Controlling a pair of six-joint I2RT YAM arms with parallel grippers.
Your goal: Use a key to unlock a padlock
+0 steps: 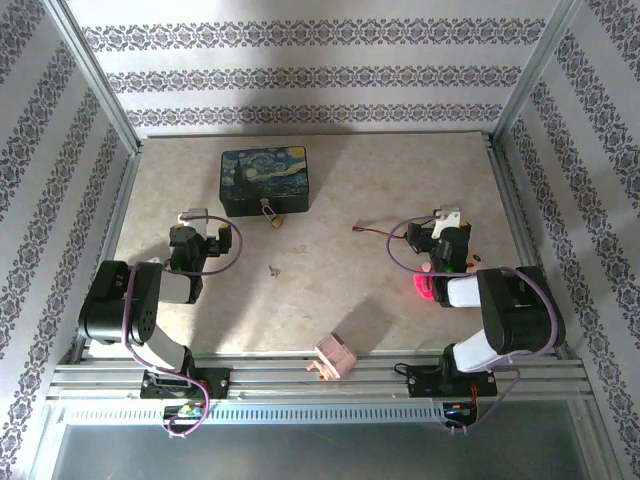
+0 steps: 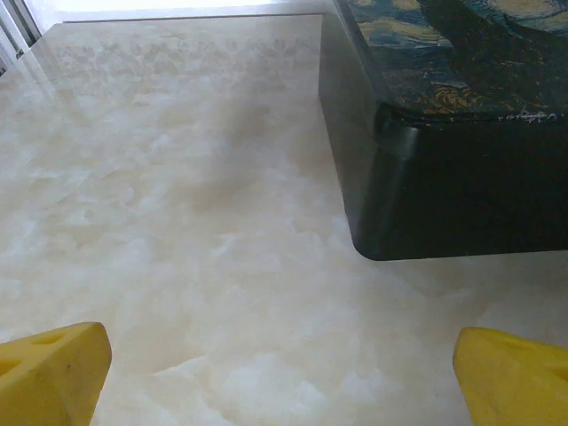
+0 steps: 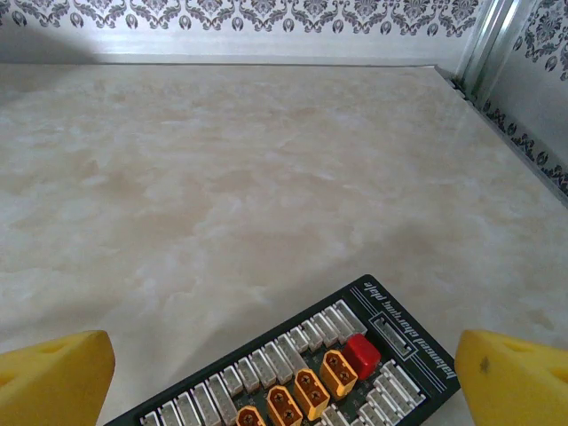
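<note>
Right wrist; connector board [image 3: 390,337] lettering upside-down, illegible; padlock [image 1: 271,214] at painted box [image 1: 265,178]

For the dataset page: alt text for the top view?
Padlock sits at the front of a painted box. Key lies on the table nearer the arms, with the left gripper and right gripper either side.

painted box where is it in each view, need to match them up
top external: painted box left of centre, toward the far side of the table.
left wrist: one corner of it, upper right.
right wrist: camera faces a connector board and the far wall.
shared landmark: the marbled beige table.
</note>
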